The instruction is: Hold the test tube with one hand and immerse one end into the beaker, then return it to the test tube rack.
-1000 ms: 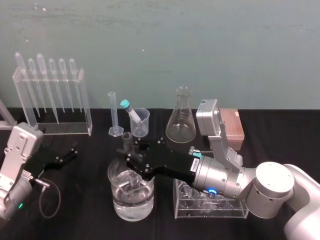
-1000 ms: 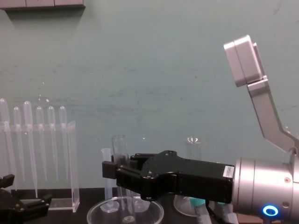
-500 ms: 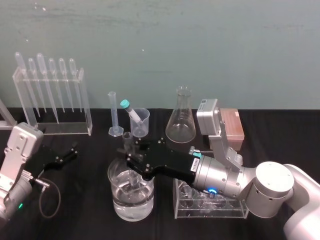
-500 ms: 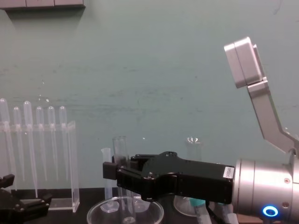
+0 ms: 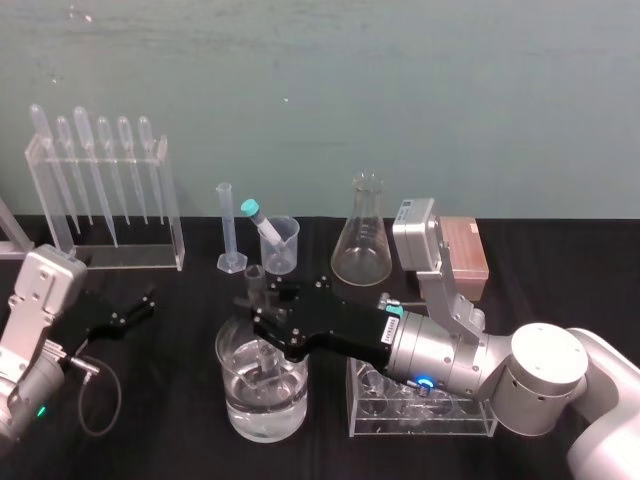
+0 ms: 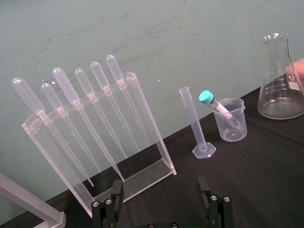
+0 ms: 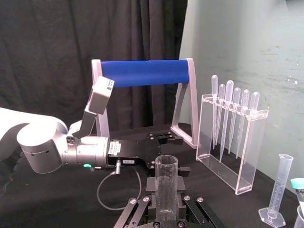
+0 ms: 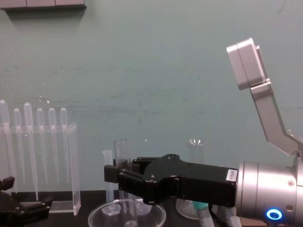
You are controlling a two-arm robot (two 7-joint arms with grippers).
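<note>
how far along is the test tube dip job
Done: the right gripper has the test tube clamped upright. In hand: its lower end sits inside the beaker, seemingly in the water. Left: lifting it out and setting it in the test tube rack under that arm. The left gripper rests open at the table's left.

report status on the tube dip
Right claw shut on test tube, upright, lower end down inside beaker. Left claw open, parked low at left. Small cup and flask behind beaker, apart from it.
</note>
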